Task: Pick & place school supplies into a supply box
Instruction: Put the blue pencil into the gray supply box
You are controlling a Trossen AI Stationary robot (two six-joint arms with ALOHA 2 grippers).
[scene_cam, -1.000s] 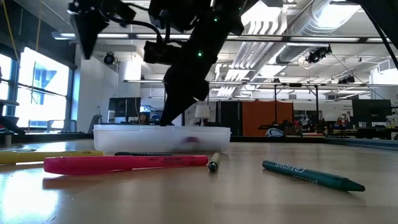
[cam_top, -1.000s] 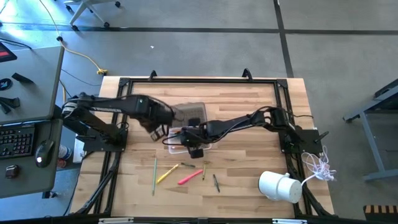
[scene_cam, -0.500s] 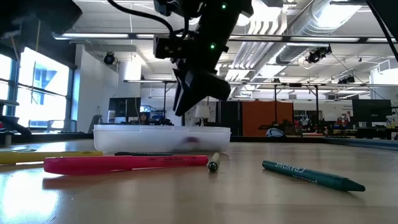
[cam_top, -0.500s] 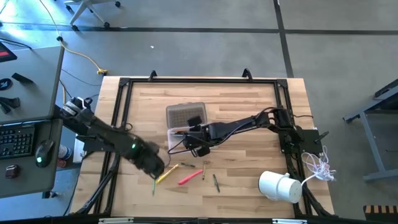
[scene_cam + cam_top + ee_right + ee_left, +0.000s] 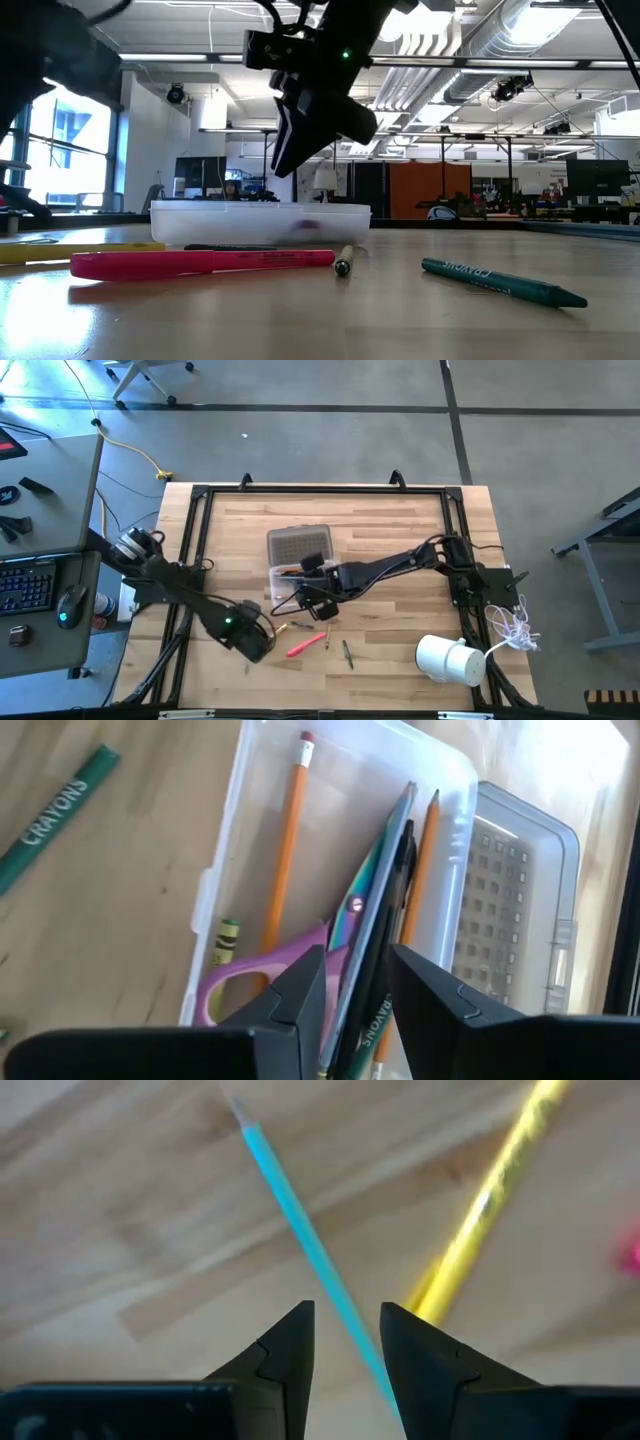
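While left tool [image 5: 345,1345] straddles a slanting teal pencil [image 5: 300,1240], fingers apart, right tool [image 5: 357,990] parted above box [image 5: 230,870].

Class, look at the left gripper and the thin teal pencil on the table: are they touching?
Cannot tell. In the left wrist view the teal pencil runs between the open fingers of the left gripper, but neither a gap nor contact shows plainly.

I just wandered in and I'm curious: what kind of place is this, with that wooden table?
Probably a robotics lab in an open office: two robot arms work at a wooden table, a keyboard lies on the neighbouring desk, and ceiling ducts run overhead.
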